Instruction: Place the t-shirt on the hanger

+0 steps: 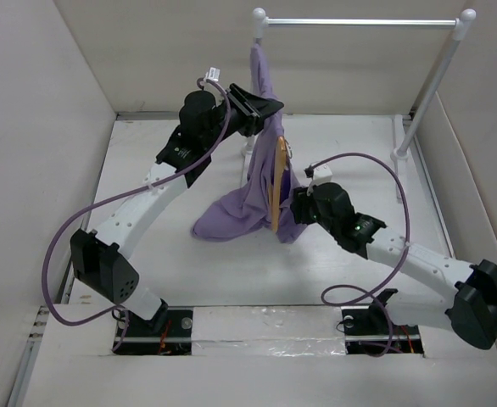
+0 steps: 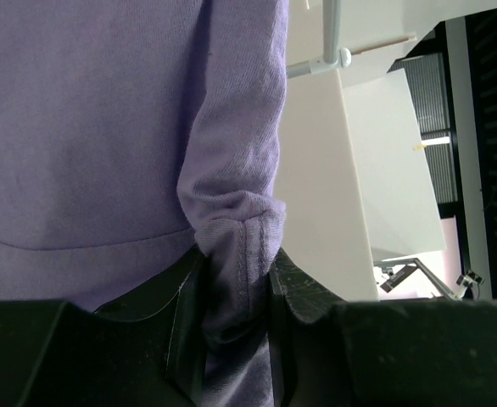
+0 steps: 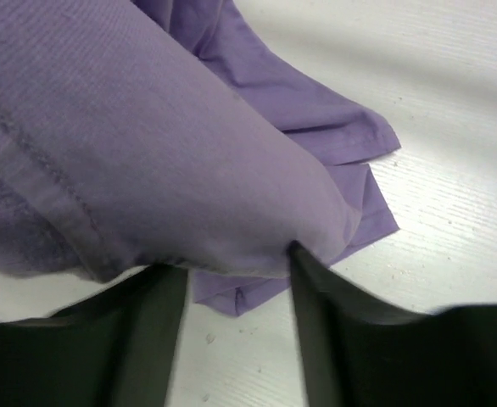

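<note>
lavender-purple soft fabric t-shirt (image 2: 104, 127): a hemmed fold of it is clamped between the narrow-set jaws of the left gripper (image 2: 236, 292), which holds it high above the white table (image 1: 172, 271). from that pinch the cloth hangs in a long column, and its lower part pools on the table near the middle. the right gripper (image 3: 227, 280) sits low at the right of that pool with its jaws apart. a rounded bulge of cloth lies across their tips and bare table shows between the fingers below, so i read no grip there. the light tan wooden triangular hanger (image 1: 275, 191) stands edge-on amid the hanging cloth, just left of the right gripper. whether it is already inside the shirt i cannot tell. behind stands the white garment rack with a metal rail (image 1: 359, 22). my judgement: the step in hand is dressing the hanger, with the shirt raised by one arm. the next move calls for the right gripper to take a sure hold of hem or hanger and draw cloth over a shoulder of it.
</note>
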You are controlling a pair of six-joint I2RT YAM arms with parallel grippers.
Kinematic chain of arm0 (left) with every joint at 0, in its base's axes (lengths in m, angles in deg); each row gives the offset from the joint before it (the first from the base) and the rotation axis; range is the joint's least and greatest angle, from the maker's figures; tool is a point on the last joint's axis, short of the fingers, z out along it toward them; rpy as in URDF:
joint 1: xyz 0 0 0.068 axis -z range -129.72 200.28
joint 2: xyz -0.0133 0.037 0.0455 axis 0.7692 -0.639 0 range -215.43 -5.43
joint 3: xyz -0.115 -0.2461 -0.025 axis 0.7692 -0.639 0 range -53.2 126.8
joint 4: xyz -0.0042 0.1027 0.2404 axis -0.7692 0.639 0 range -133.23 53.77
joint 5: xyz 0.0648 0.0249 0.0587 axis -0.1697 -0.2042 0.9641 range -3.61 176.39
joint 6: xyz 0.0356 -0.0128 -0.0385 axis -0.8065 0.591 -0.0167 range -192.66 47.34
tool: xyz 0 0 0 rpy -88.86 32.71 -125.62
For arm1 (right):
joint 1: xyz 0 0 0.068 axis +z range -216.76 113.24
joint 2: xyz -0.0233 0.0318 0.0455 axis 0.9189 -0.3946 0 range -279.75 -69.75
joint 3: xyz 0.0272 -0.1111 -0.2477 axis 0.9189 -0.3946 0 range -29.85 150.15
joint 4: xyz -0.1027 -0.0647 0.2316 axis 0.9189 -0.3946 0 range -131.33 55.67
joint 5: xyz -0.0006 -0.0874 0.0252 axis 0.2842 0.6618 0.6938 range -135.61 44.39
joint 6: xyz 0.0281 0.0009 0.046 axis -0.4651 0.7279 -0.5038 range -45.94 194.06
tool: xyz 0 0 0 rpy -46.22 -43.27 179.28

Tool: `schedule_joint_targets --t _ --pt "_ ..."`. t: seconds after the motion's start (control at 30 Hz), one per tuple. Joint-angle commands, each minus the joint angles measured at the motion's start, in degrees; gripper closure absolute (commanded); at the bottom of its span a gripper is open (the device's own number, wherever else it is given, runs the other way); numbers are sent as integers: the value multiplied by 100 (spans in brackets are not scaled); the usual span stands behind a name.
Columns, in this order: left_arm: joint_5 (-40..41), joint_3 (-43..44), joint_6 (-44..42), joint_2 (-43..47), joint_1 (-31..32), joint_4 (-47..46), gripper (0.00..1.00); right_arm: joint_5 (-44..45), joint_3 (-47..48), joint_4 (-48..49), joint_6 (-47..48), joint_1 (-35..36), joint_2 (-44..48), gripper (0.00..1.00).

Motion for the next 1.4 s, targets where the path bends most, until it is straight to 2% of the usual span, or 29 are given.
schedule_joint_targets --t 0.0,0.03,0.1,0.17,0.2,0.23,0.4,0.5,0.8,1.0,1.2,1.37 --pt "-74 -20 160 488 -57 -677 100 -238 309 596 261 -49 -45 51" --pt "-65 -47 169 497 -57 -704 100 -325 179 686 279 -49 -10 55" --pt "-83 -99 213 515 -57 -791 100 -493 55 983 296 -49 130 72" --pt "-92 -161 292 541 -57 -888 100 -607 -51 1117 279 -49 218 84" --pt "-92 -187 327 568 -57 -967 100 -625 -51 1135 261 -49 219 94" --pt "-100 -249 388 585 -57 -1011 100 -634 -34 1083 252 -49 236 99" --pt "84 -363 573 708 -179 -1503 100 -1099 -199 441 -89 64 526 100" --pt "128 -407 905 639 -250 -2397 100 -1275 -394 -49 -432 301 711 100" --pt "443 181 1250 225 -426 -3200 100 -1188 -789 -552 -951 943 764 100" --pt "945 357 293 208 -426 -2946 100 -1179 -737 -1192 -1118 1137 1175 100" --pt "1375 129 -550 147 -487 -2814 100 -1415 -298 -2150 -1251 1190 1704 100" --pt "885 138 -534 -126 -435 -2963 100 -1592 597 -2811 -1251 1190 1529 100"
